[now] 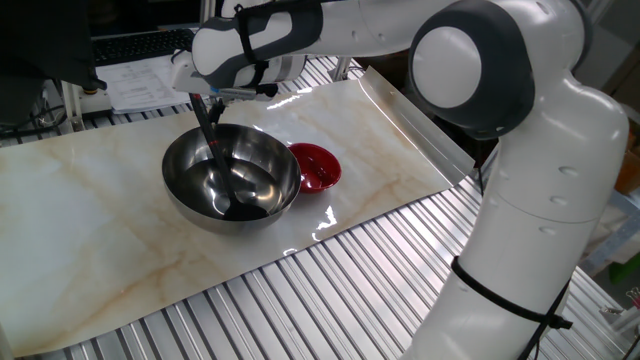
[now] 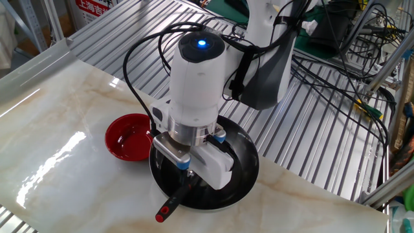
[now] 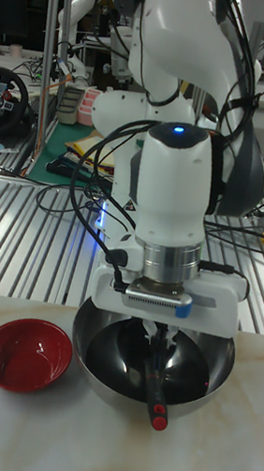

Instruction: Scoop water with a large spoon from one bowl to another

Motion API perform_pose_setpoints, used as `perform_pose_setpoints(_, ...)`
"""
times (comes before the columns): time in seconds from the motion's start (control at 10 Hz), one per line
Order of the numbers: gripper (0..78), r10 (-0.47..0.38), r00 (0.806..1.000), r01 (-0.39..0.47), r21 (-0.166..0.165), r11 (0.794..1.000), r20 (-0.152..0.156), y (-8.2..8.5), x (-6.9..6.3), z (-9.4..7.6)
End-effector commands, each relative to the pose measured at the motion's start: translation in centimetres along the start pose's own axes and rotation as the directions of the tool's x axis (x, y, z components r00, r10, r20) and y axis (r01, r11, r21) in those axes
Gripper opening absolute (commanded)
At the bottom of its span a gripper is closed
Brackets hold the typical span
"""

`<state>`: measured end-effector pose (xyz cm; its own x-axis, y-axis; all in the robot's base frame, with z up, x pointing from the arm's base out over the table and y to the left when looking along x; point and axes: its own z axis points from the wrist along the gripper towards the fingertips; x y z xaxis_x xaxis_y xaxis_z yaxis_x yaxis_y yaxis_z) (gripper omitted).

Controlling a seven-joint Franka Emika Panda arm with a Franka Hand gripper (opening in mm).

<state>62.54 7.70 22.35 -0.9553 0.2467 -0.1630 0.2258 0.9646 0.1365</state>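
one fixed view: the gripper (image 1: pixel 207 98) hangs over the far rim of the steel bowl (image 1: pixel 232 178), and the large spoon (image 1: pixel 224 170) runs down from it into the bowl, its dark scoop low against the bottom. the fingers look clamped on the upper handle, though the grip itself is small here. i judge this to be the dipping step: the scoop is down where the water would be, which shows only as glints on the steel. the red bowl (image 1: pixel 314 166) sits just beside the steel bowl on the side nearer the robot's base, touching or nearly so. the next move calls for a level lift clear of the rim, then a short carry to the red bowl.

the other fixed view: the wrist hides most of the steel bowl (image 2: pixel 249 162). the handle comes out below the gripper (image 2: pixel 186 171) and ends in a red tip past the near rim, so the fingers hold it partway along, not at the end. the red bowl (image 2: pixel 130 137) lies to the left, against the steel one.

tall fixed view: the handle of the large spoon (image 3: pixel 153 377) passes between the fingers of the gripper (image 3: pixel 161 329), closed on it, tilting up toward the camera. the scoop is hidden inside the steel bowl (image 3: pixel 95 351). the red bowl (image 3: pixel 25 355) stands just left of it.
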Motion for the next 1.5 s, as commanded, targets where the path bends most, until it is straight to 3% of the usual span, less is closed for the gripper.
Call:
perform_pose_setpoints(0.1, 0.0, 0.022, 1.000, -0.022, -0.011, 1.000, 0.019, 0.1, -0.2, -0.2)
perform_pose_setpoints(1.5, 0.0, 0.003, 0.999, -0.004, 0.033, 0.999, 0.034, 1.1, -1.0, 1.4)
